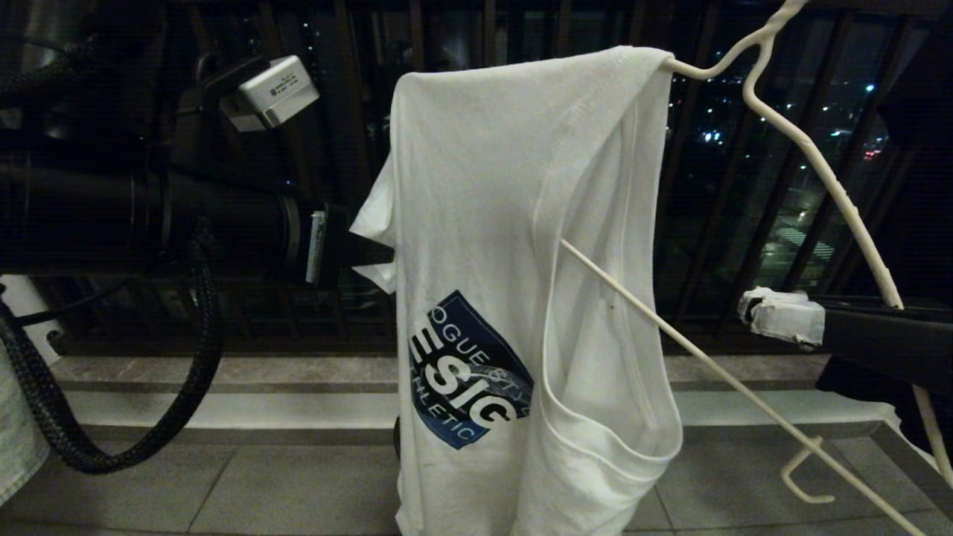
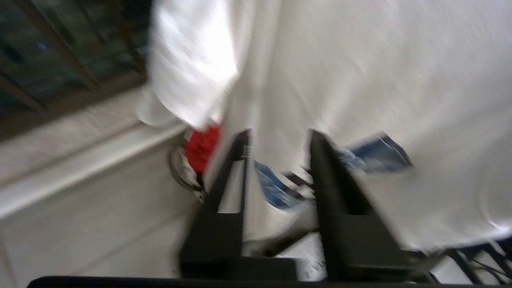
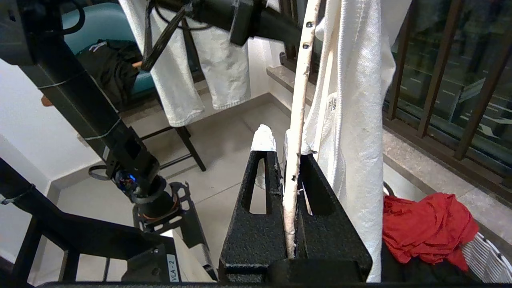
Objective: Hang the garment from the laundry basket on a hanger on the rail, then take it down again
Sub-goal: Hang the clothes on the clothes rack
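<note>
Right gripper [image 3: 289,160] was clamped on the hanger [image 1: 819,167], its wire arm pinched between the closed black fingers [image 3: 256,200]. The hanger sat tilted, held up in front of the dark balcony railing [image 1: 744,186], not on any rail that I could see. The garment [image 1: 514,260] was draped over one hanger arm only, collar hanging open down the side toward the right gripper, body hanging straight down with the blue chest print [image 1: 465,372] facing the robot; the other hanger arm stuck out bare.

Left gripper [image 2: 278,138] was just beside the shirt's sleeve edge on the robot's left, jaws apart, nothing between them, print visible past the fingertips.

The laundry basket [image 3: 486,250] stood on the floor below the shirt near the window sill [image 3: 420,168], with a red cloth [image 3: 424,224] in it.
</note>
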Robot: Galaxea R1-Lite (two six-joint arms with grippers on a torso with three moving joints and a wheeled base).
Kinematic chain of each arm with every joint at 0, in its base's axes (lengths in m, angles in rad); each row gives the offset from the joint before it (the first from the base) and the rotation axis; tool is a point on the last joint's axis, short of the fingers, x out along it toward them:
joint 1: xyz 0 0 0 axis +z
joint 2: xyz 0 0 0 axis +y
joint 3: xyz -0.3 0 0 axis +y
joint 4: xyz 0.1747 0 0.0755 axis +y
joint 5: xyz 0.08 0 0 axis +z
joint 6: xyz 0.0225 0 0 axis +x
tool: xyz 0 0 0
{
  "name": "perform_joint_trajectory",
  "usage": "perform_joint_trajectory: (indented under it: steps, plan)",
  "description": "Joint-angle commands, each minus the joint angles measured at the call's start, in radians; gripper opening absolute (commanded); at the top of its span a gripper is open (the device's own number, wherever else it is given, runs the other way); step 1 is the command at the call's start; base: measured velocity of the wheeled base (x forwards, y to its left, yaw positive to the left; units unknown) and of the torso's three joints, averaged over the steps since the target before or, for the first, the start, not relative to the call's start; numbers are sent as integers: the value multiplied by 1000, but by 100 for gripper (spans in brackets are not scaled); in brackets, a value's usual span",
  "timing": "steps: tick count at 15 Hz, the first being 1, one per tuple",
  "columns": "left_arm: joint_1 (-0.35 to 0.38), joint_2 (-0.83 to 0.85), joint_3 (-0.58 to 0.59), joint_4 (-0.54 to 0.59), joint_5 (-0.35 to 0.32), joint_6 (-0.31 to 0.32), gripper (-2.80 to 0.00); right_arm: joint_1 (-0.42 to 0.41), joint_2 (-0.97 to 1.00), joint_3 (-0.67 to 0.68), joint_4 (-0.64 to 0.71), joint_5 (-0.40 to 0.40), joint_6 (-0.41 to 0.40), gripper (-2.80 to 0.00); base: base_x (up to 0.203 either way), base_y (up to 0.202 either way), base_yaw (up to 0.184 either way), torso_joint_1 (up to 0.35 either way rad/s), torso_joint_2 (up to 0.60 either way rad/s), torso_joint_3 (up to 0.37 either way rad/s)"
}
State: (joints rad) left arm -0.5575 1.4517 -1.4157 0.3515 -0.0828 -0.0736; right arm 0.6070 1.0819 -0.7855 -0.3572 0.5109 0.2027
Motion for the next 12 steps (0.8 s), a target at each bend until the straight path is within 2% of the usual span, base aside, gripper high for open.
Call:
perform_joint_trajectory:
  steps: [1,5,9,12]
  plan:
    - [16,30,-47,1,-19,7,0,0,3,0,-2,3,1,-280,0,0,0,0,0,0]
    - [40,57,-82,-3,-171,23,0,-1,1,0,-3,2,1,-280,0,0,0,0,0,0]
    - [64,91,-95,-5,-253,28,0,-1,1,-3,-3,3,1,-280,0,0,0,0,0,0]
    - [71,122,-101,-41,-269,26,0,-1,1,-3,-3,3,1,-280,0,0,0,0,0,0]
